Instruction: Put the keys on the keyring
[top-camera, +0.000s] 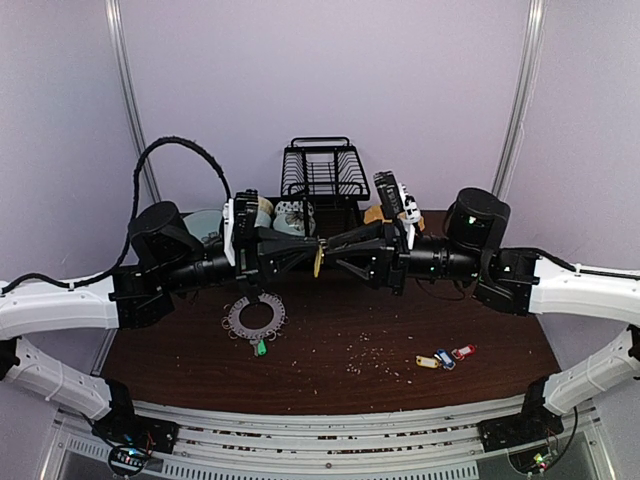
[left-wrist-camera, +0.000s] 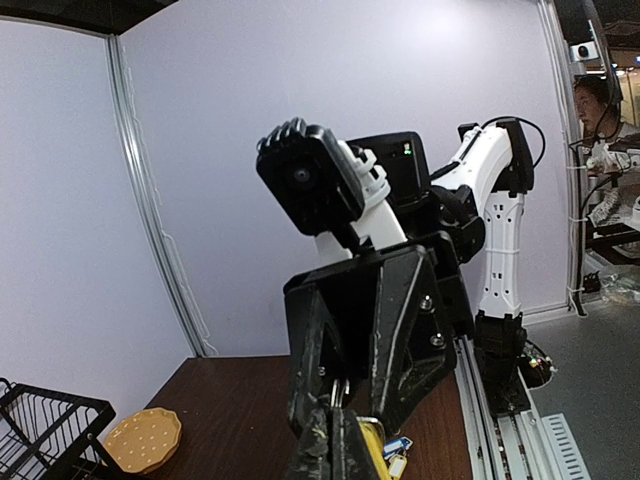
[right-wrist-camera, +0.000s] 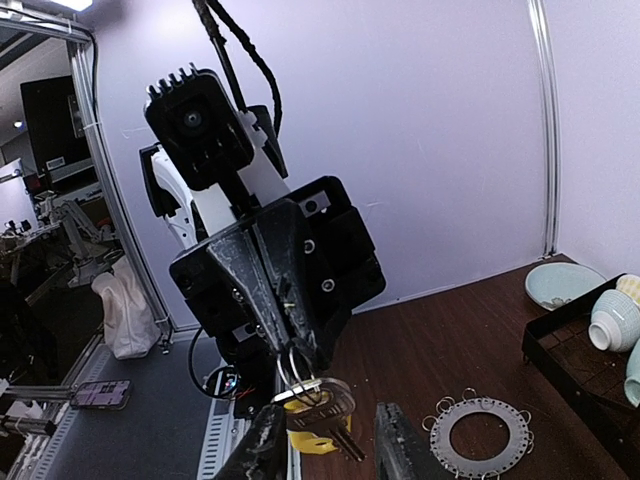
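Observation:
My left gripper is shut on a small split ring, held above the table's middle. A metal key with a yellow tag hangs from that ring; the tag also shows in the top view. My right gripper faces the left one, open, its fingers on either side of the hanging key. The keyring, a flat grey disc with split rings, lies on the table below the left arm with a green-tagged key at its edge. Three more keys lie at the right.
A black dish rack with bowls stands at the back middle. An orange scalloped plate sits beside it, and a pale plate on its other side. Crumbs are scattered on the brown table.

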